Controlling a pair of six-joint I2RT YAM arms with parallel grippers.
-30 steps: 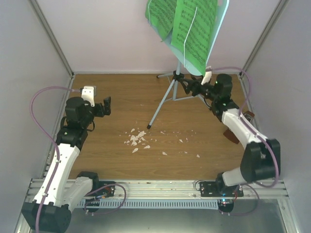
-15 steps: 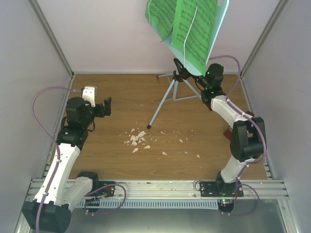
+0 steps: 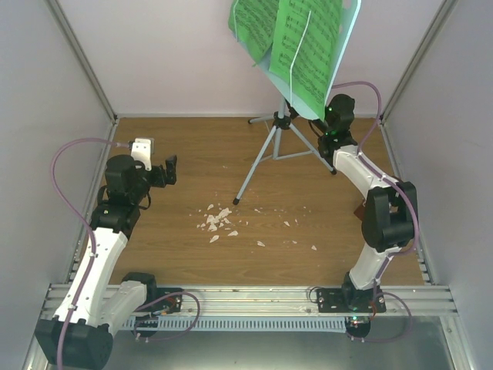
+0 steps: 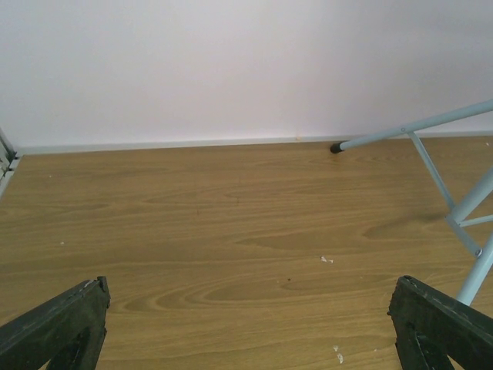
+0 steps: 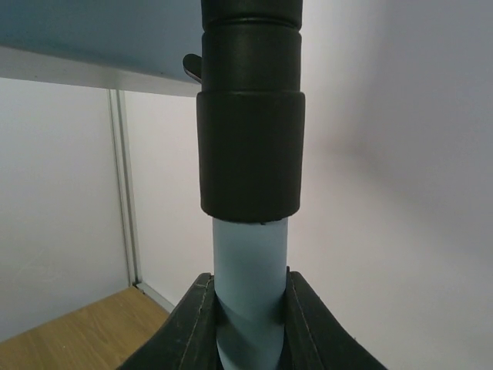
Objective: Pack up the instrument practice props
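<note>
Your right gripper [image 5: 250, 304] is clamped on the pale blue music stand pole [image 5: 250, 250], fingers either side, just below the black collar [image 5: 250, 146]. The stand is upright toward the back of the table [image 3: 169, 223], with green sheet-music pages [image 3: 304, 46] on it. Your left gripper [image 4: 248, 316] hangs over the table, jaws wide apart.

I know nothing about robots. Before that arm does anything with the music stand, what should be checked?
1. Right gripper clamped on the pole, just under the black collar: ok.
2. Music stand upright on its spread tripod legs: ok.
3. Sheet-music pages secured on the stand: cannot tell.
4. Left gripper open and free to help: ok.
5. Metronome out of the way: cannot tell, mostly hidden behind the right arm.
</note>
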